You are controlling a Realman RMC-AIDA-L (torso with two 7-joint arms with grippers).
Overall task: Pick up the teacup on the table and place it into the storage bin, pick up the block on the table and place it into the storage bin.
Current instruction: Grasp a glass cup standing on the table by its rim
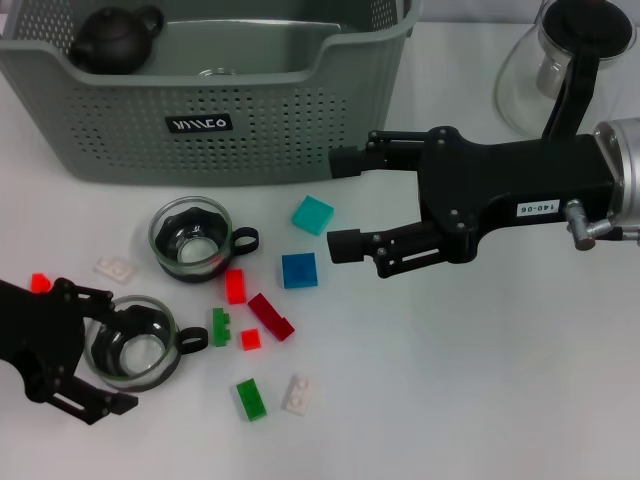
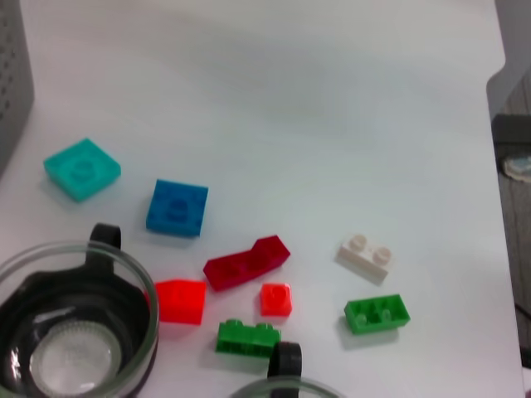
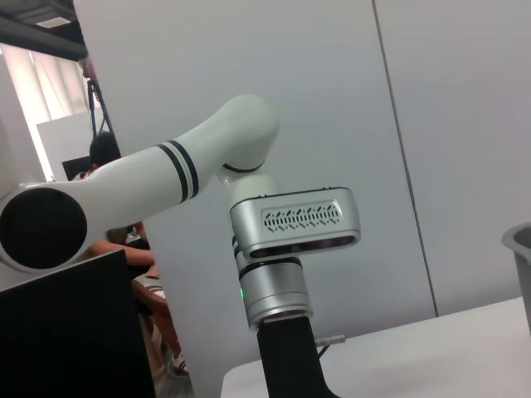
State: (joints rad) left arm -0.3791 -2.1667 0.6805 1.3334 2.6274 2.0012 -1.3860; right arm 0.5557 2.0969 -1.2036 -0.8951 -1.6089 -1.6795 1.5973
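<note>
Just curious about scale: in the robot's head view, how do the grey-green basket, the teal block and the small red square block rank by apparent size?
1. Storage bin, by far the largest.
2. Teal block.
3. Small red square block, the smallest.

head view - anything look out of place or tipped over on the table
Nothing stands out. Both glass teacups sit upright, the nearer one between the left gripper fingers. The small blocks lie scattered flat, unspilled from anything. The storage bin stands square, a dark teapot inside. The right gripper hovers open.
</note>
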